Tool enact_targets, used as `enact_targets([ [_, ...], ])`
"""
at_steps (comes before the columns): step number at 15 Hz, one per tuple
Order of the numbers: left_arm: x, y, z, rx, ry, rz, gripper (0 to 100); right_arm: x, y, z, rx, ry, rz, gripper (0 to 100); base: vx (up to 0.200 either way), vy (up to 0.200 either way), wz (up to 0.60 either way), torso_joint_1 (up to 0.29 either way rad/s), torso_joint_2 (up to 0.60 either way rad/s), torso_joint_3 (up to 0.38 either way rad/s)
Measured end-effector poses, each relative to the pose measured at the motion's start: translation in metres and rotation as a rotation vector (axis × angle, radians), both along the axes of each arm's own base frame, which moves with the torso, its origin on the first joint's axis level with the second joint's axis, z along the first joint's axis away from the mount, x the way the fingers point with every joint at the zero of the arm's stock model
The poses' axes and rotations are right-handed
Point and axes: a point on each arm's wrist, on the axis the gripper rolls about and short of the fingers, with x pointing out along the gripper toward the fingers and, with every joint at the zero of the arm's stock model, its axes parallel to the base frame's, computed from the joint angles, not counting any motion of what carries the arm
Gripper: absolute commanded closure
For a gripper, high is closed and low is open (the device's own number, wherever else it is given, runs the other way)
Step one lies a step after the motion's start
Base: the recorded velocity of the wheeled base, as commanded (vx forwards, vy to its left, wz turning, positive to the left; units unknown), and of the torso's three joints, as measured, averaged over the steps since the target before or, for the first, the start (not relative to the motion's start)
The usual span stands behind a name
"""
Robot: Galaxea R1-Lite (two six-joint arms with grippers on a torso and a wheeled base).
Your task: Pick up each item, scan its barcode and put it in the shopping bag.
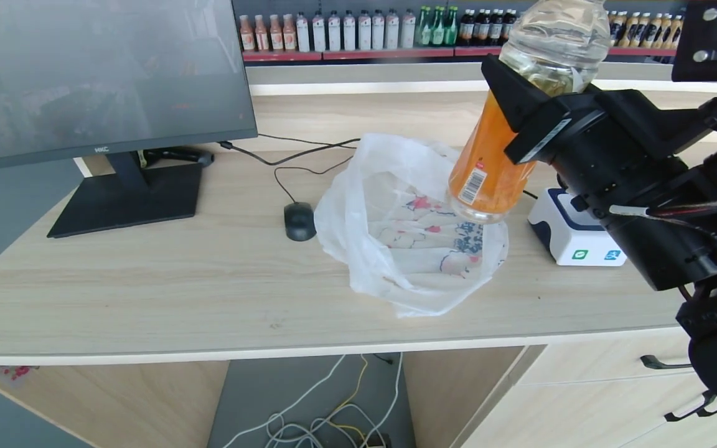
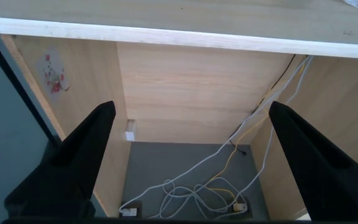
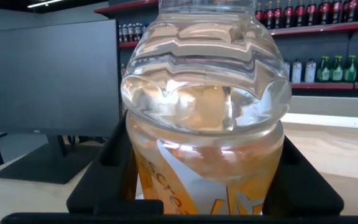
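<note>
The desk (image 1: pixel 147 298) carries a dark monitor (image 1: pixel 97 74) at its left rear. A white plastic bag (image 1: pixel 358 205) lies open at the middle of the desk, with a printed pack inside. The right claw (image 1: pixel 542 93) is clamped around the upper part of an orange drink bottle (image 1: pixel 489 168), held tilted in the air with its base over the bag's right edge and its barcode towards the head camera. The left claw (image 2: pixel 194 162) hangs spread wide and empty in front of the desk, well above the height of its top. A white scanner (image 1: pixel 573 233) sits just right of the bag, a black mouse (image 1: pixel 299 221) just left of it.
</note>
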Motion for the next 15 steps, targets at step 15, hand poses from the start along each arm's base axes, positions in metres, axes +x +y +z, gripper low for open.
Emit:
enact_targets([
  [15,0.000,0.000,0.000,0.000,0.000,0.000,0,0.051,0.044,-0.015,-0.007,0.002,0.013,100,0.000,0.000,0.00,0.000,0.00,0.000],
])
